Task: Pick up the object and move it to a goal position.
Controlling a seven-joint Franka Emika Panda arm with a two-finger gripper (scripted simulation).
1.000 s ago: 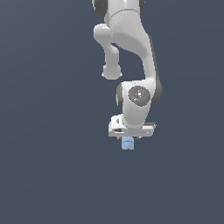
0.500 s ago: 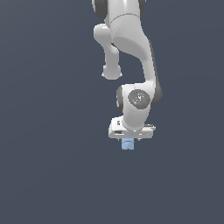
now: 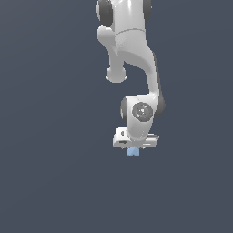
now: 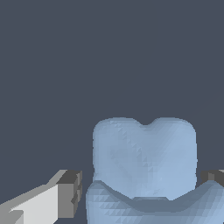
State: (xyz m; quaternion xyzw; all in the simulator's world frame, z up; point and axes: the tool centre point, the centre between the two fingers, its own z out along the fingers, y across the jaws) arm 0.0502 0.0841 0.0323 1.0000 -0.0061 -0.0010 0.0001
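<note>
Below the white arm [image 3: 136, 54], the hand [image 3: 133, 149] points straight down, its fingers [image 4: 65, 194] open on either side of the light-blue object [image 3: 133, 152], which sticks out at six o'clock beneath the palm, against plain dark grey.

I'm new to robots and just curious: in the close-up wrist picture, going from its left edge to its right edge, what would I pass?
One gripper finger → a gap → light-blue block → the other finger's tip at the edge.
</note>
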